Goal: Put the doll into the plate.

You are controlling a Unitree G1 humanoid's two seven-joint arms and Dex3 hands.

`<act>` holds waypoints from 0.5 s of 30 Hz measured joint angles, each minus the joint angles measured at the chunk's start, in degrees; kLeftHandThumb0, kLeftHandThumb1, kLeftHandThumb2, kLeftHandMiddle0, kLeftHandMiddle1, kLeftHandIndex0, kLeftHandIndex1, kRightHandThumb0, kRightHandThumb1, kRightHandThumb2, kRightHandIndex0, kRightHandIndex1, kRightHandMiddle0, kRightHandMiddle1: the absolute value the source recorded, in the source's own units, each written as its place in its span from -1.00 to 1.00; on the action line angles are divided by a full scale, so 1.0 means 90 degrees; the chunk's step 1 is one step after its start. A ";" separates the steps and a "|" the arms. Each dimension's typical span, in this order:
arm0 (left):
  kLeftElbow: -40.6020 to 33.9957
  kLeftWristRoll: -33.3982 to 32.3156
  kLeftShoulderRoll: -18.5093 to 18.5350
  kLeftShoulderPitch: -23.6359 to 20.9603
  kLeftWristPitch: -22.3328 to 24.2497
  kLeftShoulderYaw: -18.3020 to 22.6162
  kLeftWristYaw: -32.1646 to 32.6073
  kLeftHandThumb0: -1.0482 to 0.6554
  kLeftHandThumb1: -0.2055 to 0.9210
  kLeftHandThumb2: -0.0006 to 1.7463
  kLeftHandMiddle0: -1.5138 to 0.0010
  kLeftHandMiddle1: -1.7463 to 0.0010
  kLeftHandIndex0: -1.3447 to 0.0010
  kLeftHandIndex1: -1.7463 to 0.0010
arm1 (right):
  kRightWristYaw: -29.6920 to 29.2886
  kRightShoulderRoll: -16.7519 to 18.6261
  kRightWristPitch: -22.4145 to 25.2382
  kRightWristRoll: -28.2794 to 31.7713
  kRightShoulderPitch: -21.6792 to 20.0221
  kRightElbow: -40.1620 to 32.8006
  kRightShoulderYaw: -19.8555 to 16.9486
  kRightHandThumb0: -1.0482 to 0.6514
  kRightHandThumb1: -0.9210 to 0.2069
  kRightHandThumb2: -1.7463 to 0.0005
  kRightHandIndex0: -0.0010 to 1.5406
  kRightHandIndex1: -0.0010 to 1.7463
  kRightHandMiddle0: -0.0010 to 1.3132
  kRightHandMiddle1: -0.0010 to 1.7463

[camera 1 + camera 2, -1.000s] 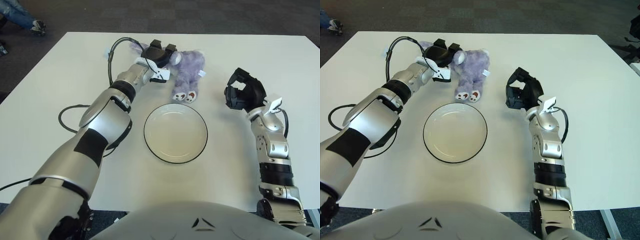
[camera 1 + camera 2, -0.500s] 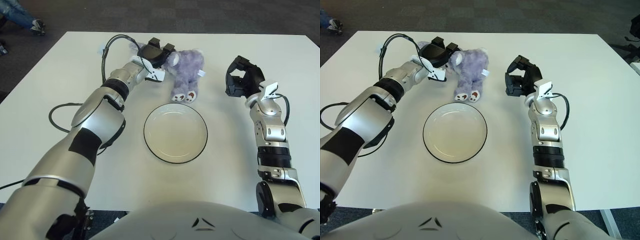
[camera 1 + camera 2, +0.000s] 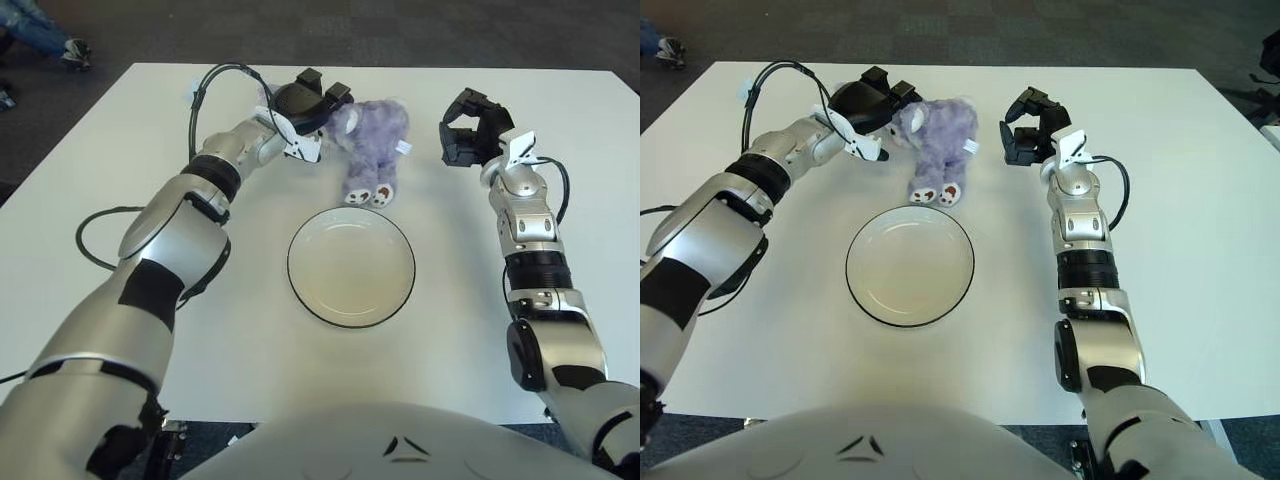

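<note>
Since the earlier frame, the right hand [image 3: 468,130] is raised toward the doll [image 3: 372,148], fingers closed. The doll's head is touched by the left hand [image 3: 868,103]; a grip cannot be told. The plate [image 3: 351,266] is seen empty. A person's shoe [image 3: 72,52] is shown whole in both eye views.

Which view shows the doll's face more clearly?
The right eye view: the doll's face turns slightly more toward it, beside the left hand. The left eye view shows the doll with its face partly behind that hand.

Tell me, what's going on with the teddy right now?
Left robot hand at the purple doll's head, grasp unconfirmed. Right robot hand closed, just right of the doll, not touching. Doll beyond the plate, not in it. Nothing between them.
</note>
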 measured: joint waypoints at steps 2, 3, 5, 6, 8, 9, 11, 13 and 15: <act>-0.0089 -0.0017 0.0025 0.0044 -0.0015 0.0031 -0.0017 -0.13 -0.27 0.28 0.96 -0.69 1.00 -0.24 | -0.0023 0.0001 -0.0049 -0.0072 -0.0141 0.0221 0.0055 -0.29 -0.15 -0.33 0.55 1.00 -0.21 1.00; -0.0135 -0.0022 0.0039 0.0071 -0.0017 0.0043 -0.0023 -0.13 -0.27 0.28 0.96 -0.69 1.00 -0.24 | -0.0025 0.0002 -0.0066 -0.0093 -0.0225 0.0343 0.0081 -0.29 -0.15 -0.33 0.55 1.00 -0.21 1.00; -0.0215 -0.0026 0.0051 0.0117 -0.0023 0.0059 -0.0038 -0.13 -0.29 0.28 0.95 -0.69 1.00 -0.27 | -0.0035 0.0002 -0.0102 -0.0114 -0.0345 0.0540 0.0113 -0.28 -0.15 -0.33 0.55 1.00 -0.22 1.00; -0.0260 -0.0038 0.0065 0.0148 -0.0038 0.0073 -0.0053 -0.13 -0.29 0.28 0.95 -0.70 1.00 -0.28 | -0.0049 0.0003 -0.0156 -0.0127 -0.0423 0.0698 0.0138 -0.28 -0.15 -0.33 0.55 1.00 -0.22 1.00; -0.0343 -0.0064 0.0085 0.0213 -0.0076 0.0112 -0.0090 -0.12 -0.31 0.29 0.94 -0.70 1.00 -0.31 | -0.0094 0.0003 -0.0245 -0.0146 -0.0594 0.1045 0.0172 -0.28 -0.16 -0.32 0.55 1.00 -0.22 1.00; -0.0408 -0.0080 0.0097 0.0255 -0.0084 0.0132 -0.0101 -0.12 -0.32 0.29 0.94 -0.70 1.00 -0.31 | -0.0108 0.0003 -0.0281 -0.0156 -0.0689 0.1236 0.0181 -0.28 -0.16 -0.32 0.55 1.00 -0.22 1.00; -0.0492 -0.0099 0.0110 0.0316 -0.0119 0.0170 -0.0125 -0.12 -0.33 0.30 0.93 -0.69 1.00 -0.33 | -0.0141 0.0002 -0.0347 -0.0170 -0.0819 0.1518 0.0192 -0.28 -0.16 -0.32 0.55 1.00 -0.22 1.00; -0.0566 -0.0126 0.0127 0.0372 -0.0144 0.0204 -0.0148 -0.12 -0.34 0.31 0.92 -0.67 1.00 -0.36 | -0.0155 0.0003 -0.0430 -0.0184 -0.0918 0.1743 0.0208 -0.28 -0.17 -0.32 0.55 1.00 -0.22 1.00; -0.0705 -0.0162 0.0162 0.0450 -0.0170 0.0257 -0.0189 -0.11 -0.35 0.32 0.91 -0.65 1.00 -0.38 | -0.0165 0.0004 -0.0507 -0.0194 -0.1045 0.2021 0.0226 -0.28 -0.17 -0.31 0.55 1.00 -0.23 1.00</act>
